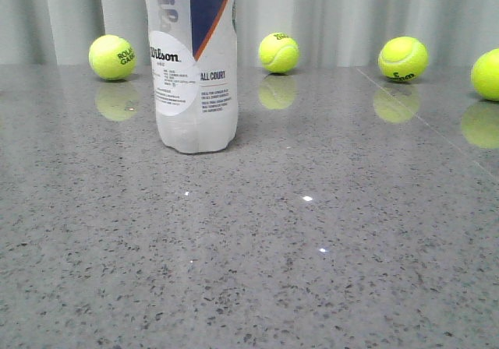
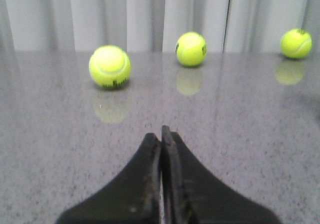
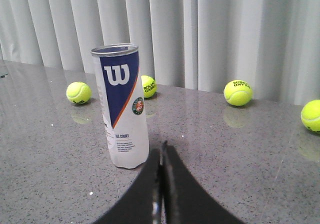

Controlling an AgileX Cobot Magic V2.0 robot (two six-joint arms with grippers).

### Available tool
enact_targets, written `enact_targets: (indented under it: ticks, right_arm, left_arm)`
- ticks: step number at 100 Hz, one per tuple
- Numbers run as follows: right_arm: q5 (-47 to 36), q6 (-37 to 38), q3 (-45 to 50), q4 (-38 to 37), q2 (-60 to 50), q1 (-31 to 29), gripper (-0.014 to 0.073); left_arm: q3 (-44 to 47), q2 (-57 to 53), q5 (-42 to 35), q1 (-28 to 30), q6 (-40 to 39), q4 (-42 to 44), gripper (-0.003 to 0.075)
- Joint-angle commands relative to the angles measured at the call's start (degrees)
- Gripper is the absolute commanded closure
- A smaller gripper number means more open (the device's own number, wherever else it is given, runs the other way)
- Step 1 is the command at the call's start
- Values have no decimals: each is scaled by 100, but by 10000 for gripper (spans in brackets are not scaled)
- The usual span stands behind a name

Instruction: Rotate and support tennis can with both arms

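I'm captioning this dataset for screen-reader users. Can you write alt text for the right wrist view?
A tall clear tennis can with a navy, white and orange Wilson label stands upright on a grey speckled table, just beyond the right gripper, whose black jaws are shut and empty. Four yellow-green tennis balls lie farther back before a pale pleated curtain.

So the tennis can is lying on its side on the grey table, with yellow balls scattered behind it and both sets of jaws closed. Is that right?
Not quite: the tennis can stands upright on the table, as the right wrist view shows. The rest holds: yellow balls sit behind it, and the left gripper and right gripper both have their jaws closed, holding nothing.
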Motion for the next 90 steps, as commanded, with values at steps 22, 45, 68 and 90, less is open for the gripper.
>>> enact_targets:
  ticks: [22, 45, 68, 90]
  right_arm:
    - [-410, -1, -144, -35, 61, -8, 654]
    - [-410, -1, -144, -35, 61, -8, 654]
    - [-410, -1, -144, -35, 61, -8, 654]
    - [-410, -1, -144, -35, 61, -8, 654]
  left_arm:
    - [254, -200, -259, 21, 398, -260, 739]
    - [254, -200, -258, 21, 398, -260, 739]
    - [254, -200, -258, 21, 398, -260, 739]
    - [254, -200, -258, 21, 398, -260, 739]
